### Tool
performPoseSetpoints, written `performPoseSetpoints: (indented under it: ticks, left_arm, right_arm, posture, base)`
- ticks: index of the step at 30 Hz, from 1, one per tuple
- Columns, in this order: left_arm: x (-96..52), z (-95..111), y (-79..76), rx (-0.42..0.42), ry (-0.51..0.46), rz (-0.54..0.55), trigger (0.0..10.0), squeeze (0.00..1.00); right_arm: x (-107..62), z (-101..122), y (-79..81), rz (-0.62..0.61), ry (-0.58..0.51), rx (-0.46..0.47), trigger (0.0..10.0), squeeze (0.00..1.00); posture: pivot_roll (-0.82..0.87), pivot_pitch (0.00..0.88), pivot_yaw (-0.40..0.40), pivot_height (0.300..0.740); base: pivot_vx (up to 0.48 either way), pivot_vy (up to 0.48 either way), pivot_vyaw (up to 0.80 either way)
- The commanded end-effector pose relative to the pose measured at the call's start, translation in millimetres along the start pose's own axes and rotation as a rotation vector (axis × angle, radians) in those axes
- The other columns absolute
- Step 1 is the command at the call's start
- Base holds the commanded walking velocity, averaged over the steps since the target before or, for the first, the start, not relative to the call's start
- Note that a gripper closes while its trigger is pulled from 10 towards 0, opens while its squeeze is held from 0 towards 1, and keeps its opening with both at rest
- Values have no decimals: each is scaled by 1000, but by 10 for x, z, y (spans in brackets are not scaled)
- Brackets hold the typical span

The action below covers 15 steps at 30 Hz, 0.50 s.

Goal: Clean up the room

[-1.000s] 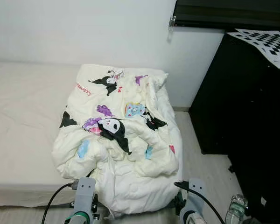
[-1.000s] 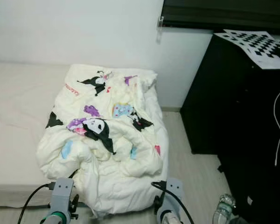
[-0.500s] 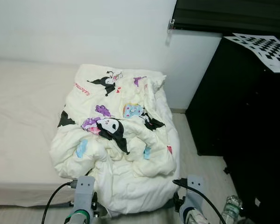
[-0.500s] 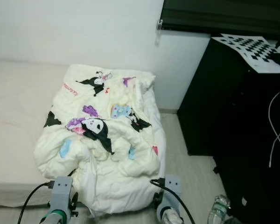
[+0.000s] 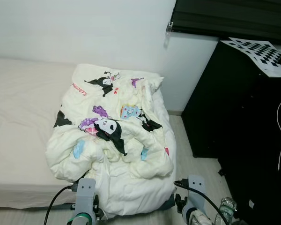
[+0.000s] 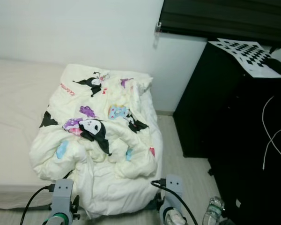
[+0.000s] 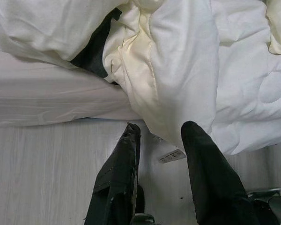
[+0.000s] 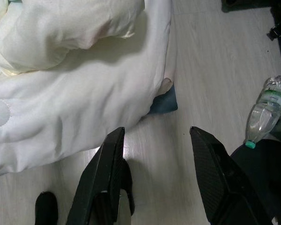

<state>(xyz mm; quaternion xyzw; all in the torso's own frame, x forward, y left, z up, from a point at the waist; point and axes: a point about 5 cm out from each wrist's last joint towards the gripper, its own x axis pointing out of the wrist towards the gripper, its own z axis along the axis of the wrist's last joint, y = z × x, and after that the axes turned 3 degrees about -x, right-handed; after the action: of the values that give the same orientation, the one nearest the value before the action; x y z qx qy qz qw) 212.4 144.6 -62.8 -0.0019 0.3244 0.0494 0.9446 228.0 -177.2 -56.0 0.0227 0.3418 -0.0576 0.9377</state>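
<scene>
Cream quilted cartoon-print duvet [image 5: 114, 140], bunched over the bed's foot, likely handles soft and bulky; grasp its hanging edge with open left gripper [image 7: 160, 133] and open right gripper [image 8: 157, 133].

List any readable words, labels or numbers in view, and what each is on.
Red lettering on the cartoon-print comforter, near its top left edge: too small and tilted to read.
Label on the plastic bottle on the floor: blurred, unreadable.
Checkerboard sheet on the black cabinet: pattern only, no text.
</scene>
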Motion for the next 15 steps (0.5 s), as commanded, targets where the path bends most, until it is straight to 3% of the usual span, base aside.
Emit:
performPoseSetpoints:
  ticks: [1, 15]
  left_arm:
    - [-14, -41, -1, 0, 13, -2, 10000, 0]
    - [21, 63, -24, 23, -25, -39, 10000, 0]
  right_arm:
    - [-1, -18, 15, 0, 13, -3, 10000, 0]
    - [1, -6, 44, 2, 4, 13, 10000, 0]
  posture:
    - [-28, 0, -58, 740]
    - [-33, 0, -41, 740]
  base:
    - [0, 0, 0]
    - [0, 0, 0]
